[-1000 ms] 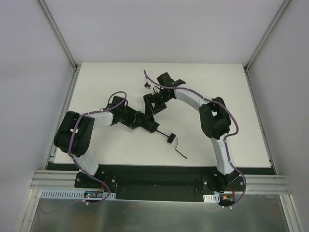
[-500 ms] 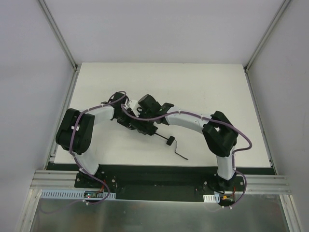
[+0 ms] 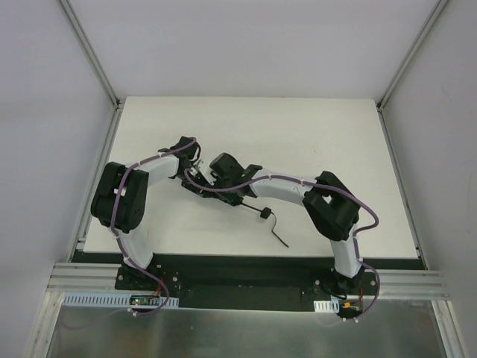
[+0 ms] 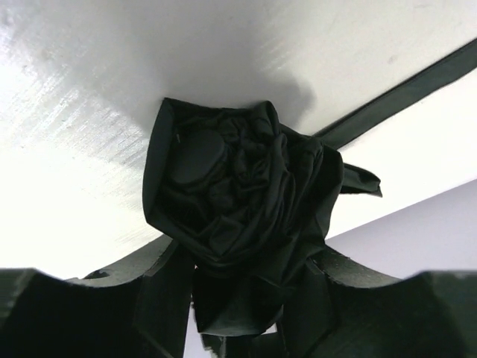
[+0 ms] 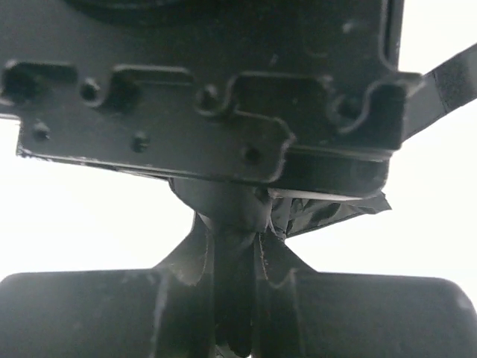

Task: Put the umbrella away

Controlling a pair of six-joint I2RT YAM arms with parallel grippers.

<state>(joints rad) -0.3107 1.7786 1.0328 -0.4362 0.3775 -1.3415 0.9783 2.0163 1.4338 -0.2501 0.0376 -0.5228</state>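
wrist views show left claw [image 4: 238, 294] and right claw [image 5: 235, 298] clamped on umbrella [image 4: 238, 186] fabric; only overhead shows its handle [image 3: 264, 214].

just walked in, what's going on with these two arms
Both arms are bunched together near the middle of the white table, working on a black folding umbrella. The left hand is shut on the crumpled canopy, and the right hand pinches a fold of the same fabric right beside it. The small handle sticks out toward the near edge. The umbrella is not yet put away.
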